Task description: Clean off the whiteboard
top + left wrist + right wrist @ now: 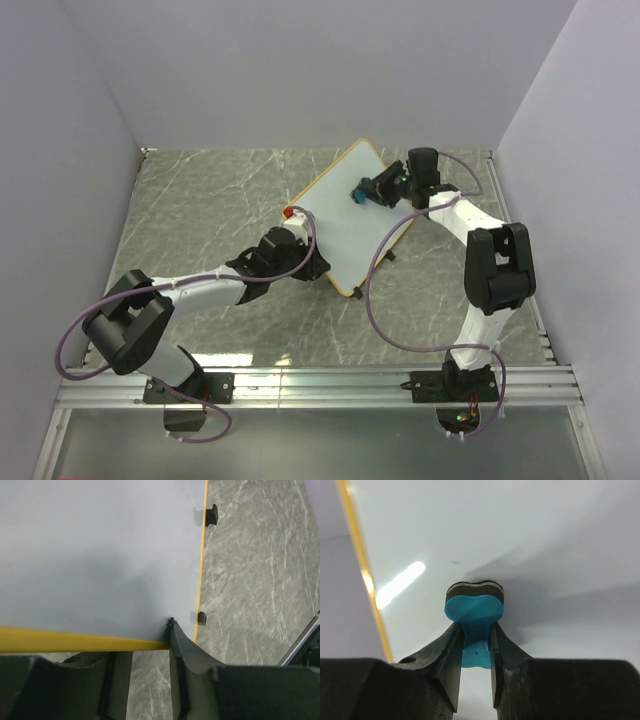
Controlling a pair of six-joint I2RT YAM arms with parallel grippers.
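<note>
The whiteboard (345, 225) lies slanted mid-table, white with a thin yellow frame (75, 641). Its face (100, 555) looks nearly blank; one faint blue speck (456, 562) shows in the right wrist view. My left gripper (305, 252) is shut on the board's near left edge. There one finger (175, 635) lies over the face and the other passes under the frame, around my left gripper (145, 646). My right gripper (368, 190) is over the board's far part, shut on the small blue eraser (357, 196). The eraser (474, 607) has its dark felt pressed to the whiteboard (545, 540) between my right gripper's (475, 627) fingers.
Two small black feet (212, 514) (201, 618) jut from the board's edge over the grey marble tabletop (200, 200). The right arm's purple cable (385, 245) loops across the board's right side. A metal rail (320, 380) runs along the near edge. Grey walls enclose the table.
</note>
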